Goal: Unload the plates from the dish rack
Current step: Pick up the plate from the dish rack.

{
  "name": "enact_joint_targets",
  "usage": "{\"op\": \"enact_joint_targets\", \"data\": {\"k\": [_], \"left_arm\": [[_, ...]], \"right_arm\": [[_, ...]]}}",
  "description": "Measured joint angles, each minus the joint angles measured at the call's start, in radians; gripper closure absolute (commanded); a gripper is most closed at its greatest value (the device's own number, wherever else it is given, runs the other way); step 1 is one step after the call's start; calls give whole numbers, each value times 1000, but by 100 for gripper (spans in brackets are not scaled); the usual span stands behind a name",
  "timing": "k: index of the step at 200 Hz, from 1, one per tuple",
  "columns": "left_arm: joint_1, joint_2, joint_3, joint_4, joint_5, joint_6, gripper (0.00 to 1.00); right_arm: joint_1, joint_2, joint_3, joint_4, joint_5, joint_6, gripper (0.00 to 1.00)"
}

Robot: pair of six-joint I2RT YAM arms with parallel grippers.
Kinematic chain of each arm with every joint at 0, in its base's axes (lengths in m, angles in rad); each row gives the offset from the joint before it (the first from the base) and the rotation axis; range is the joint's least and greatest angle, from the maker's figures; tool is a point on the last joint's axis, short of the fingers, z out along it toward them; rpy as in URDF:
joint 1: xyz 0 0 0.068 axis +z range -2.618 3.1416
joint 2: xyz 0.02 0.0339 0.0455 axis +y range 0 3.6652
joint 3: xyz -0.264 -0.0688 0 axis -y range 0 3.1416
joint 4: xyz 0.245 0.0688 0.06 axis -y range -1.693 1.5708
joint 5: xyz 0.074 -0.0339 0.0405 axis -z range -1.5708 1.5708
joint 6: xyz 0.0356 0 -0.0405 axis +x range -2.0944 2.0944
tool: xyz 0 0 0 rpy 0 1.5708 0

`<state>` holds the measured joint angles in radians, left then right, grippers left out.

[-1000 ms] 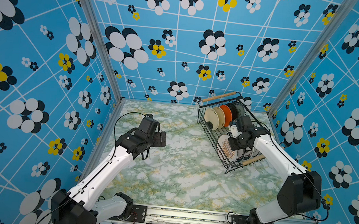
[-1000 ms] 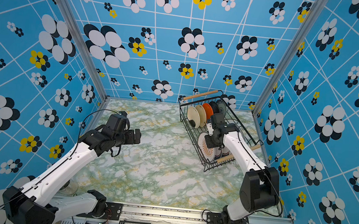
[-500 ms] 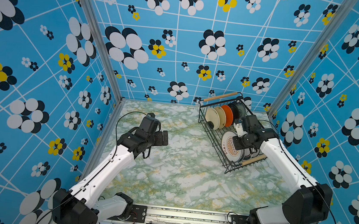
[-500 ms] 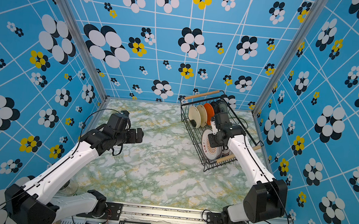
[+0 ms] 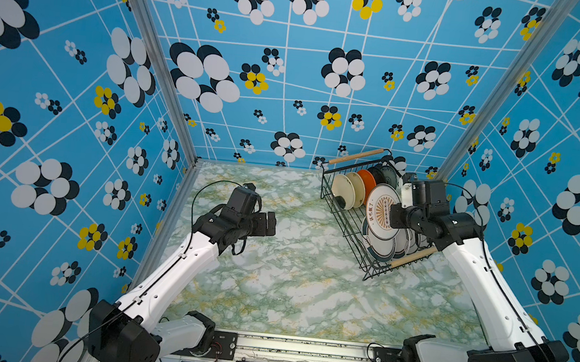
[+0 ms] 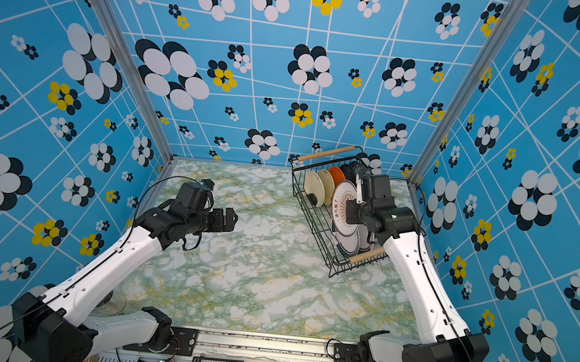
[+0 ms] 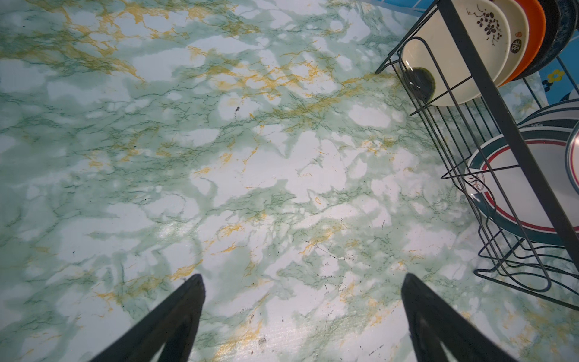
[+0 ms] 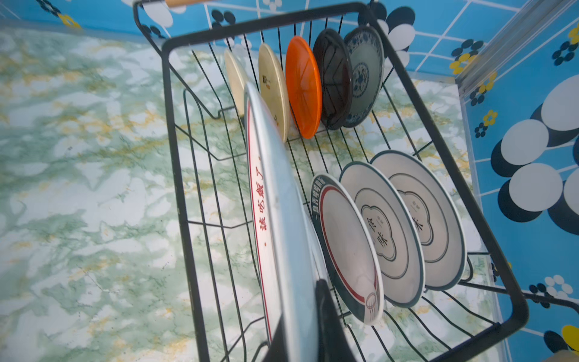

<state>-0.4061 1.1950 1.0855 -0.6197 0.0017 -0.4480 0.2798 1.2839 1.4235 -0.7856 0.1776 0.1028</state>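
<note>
A large white plate with red characters and an orange-brown emblem stands on edge. Its rim is pinched between the closed fingers of the right gripper. In the right wrist view one dark finger lies against the plate's back. The plate hangs over the dish rack; whether its lower edge touches the wires I cannot tell.

Just beside the gripper, on the side of that back finger, three other large plates stand in a row in the rack. The nearest has a dark and red rim, and the two farther ones carry a dark-lined emblem. Ahead of the gripper, toward the back wall, five small plates stand in a second row: two cream, one orange, one black and one teal-patterned.

The rack sits on the marbled tabletop, in the far corner on the right arm's side. Well apart from the right gripper, across the table to its left, the left gripper hangs above the marble with its fingers spread wide. The rack's corner lies off to this gripper's right.
</note>
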Motion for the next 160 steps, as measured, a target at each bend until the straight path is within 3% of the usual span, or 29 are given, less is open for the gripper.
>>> {"op": "enact_joint_targets", "data": {"k": [80, 160], "left_arm": [[0, 0, 3, 46, 67, -12, 1], [1, -19, -13, 146, 203, -76, 1]], "right_arm": [[0, -63, -14, 161, -232, 346, 100], [55, -108, -281, 372, -425, 673, 100]]}}
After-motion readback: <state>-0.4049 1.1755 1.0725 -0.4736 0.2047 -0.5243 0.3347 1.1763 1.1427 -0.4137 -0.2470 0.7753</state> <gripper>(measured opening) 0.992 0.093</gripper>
